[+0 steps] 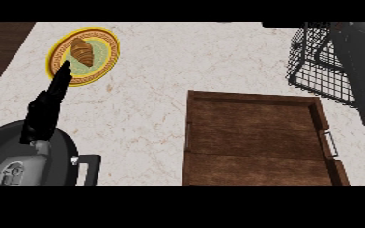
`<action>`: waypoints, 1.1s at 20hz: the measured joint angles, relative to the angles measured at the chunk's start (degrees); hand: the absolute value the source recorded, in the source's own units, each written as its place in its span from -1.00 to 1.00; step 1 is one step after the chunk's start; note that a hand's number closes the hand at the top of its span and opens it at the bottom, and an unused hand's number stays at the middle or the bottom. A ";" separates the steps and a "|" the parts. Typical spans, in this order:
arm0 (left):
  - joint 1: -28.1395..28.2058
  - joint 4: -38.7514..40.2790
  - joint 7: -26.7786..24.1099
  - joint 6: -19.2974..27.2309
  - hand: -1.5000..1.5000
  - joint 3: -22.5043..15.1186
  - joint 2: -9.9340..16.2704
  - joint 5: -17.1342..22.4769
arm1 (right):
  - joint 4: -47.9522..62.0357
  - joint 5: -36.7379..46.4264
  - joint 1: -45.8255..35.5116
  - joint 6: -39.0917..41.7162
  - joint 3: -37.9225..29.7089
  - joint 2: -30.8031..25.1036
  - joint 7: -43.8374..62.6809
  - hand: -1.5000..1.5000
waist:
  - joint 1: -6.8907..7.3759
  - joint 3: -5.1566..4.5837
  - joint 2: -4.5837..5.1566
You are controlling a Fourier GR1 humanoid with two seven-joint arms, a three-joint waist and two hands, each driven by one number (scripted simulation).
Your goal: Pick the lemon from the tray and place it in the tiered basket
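No lemon can be made out anywhere in the head view. The wooden tray [257,140] is seen lying on the marble bench [178,63], at the lower right of the view, with only bare boards showing inside its raised rim. The black wire tiered basket [321,67] is set at the upper right, just beyond the tray's far right corner. At the upper left, a yellow-rimmed plate [58,48] is placed, and a croissant [83,51] is carried on it. The left hand [49,107] is shown at the left, fingers held straight and pressed together, nothing gripped, fingertips overlapping the plate's near rim. The right hand is not seen.
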 measured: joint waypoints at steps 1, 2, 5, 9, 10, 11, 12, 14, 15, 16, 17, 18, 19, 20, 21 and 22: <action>-0.11 0.08 0.08 -0.01 0.00 0.02 -0.01 -0.05 | 1.60 0.93 0.10 -0.03 0.11 -1.21 -0.71 1.00 | 0.03 0.00 0.04; -0.06 -0.53 0.73 0.44 0.00 -0.39 -0.48 -0.48 | 2.87 1.82 -0.11 0.00 0.13 -2.16 -0.96 1.00 | 0.03 0.01 0.03; 0.32 -0.33 0.22 0.45 0.00 -0.21 -0.63 -0.69 | 7.02 3.32 -0.71 -1.33 -0.75 -4.67 -3.34 1.00 | 0.04 0.01 0.03; 0.39 -0.72 0.48 0.47 0.00 -0.33 -1.11 -1.05 | 11.67 3.20 -0.61 -2.54 -2.56 -7.47 -8.78 1.00 | -0.05 0.01 -0.01; -0.12 0.65 -0.25 0.31 0.00 0.02 -0.96 -1.02 | 12.68 2.62 -0.69 -2.36 -3.19 -8.20 -10.62 1.00 | -0.13 0.02 0.02; -0.47 1.12 -0.38 0.33 0.00 0.06 -1.03 -1.15 | 13.07 2.19 -0.17 -2.41 -3.57 -8.36 -12.00 1.00 | -0.22 0.01 -0.01; -0.81 1.68 -0.69 0.58 0.00 -0.08 -1.29 -1.50 | 14.55 1.71 0.03 -2.91 -4.19 -8.83 -13.89 1.00 | -0.18 0.01 0.03; -0.16 1.10 -0.80 -0.12 0.00 0.24 -1.07 -1.00 | 16.44 0.46 0.22 -3.14 -5.59 -9.35 -16.59 1.00 | -0.10 0.03 0.01; -0.62 2.26 -1.53 -0.07 0.00 0.60 -0.99 -1.02 | 17.17 -0.49 0.42 -3.03 -6.45 -9.81 -18.25 1.00 | -0.18 0.03 0.03; -1.15 1.97 -0.86 -0.20 0.00 0.56 -0.90 -1.11 | 18.30 -0.96 0.41 -3.26 -7.02 -9.61 -19.03 1.00 | -0.12 0.03 0.03; -1.58 1.78 -0.35 0.03 0.00 0.25 -1.21 -1.42 | 19.91 -1.52 0.17 -3.61 -7.78 -9.86 -20.38 1.00 | 0.01 0.04 0.08; -1.23 1.46 -0.39 0.16 0.00 0.30 -1.33 -1.53 | 20.11 -2.10 0.49 -3.41 -8.24 -9.67 -21.02 1.00 | -0.06 0.04 0.03; -0.65 1.72 -1.14 -0.16 0.00 0.51 -1.13 -1.39 | 21.19 -2.74 0.57 -3.42 -8.94 -9.96 -22.29 1.00 | 0.02 0.04 0.04; -1.07 1.66 -0.86 -0.18 0.00 0.55 -1.07 -1.48 | 22.67 -3.24 0.70 -4.02 -9.60 -9.81 -23.34 1.00 | 0.13 0.03 0.09; -0.70 1.84 -1.43 -0.20 0.00 0.74 -1.03 -1.45 | 23.34 -4.07 1.03 -3.91 -10.31 -9.58 -24.08 1.00 | 0.09 0.04 0.08; -0.50 2.22 -2.02 -0.21 0.00 1.08 -0.87 -1.37 | 23.92 -5.39 1.45 -3.63 -11.49 -9.31 -24.32 1.00 | 0.01 0.04 0.06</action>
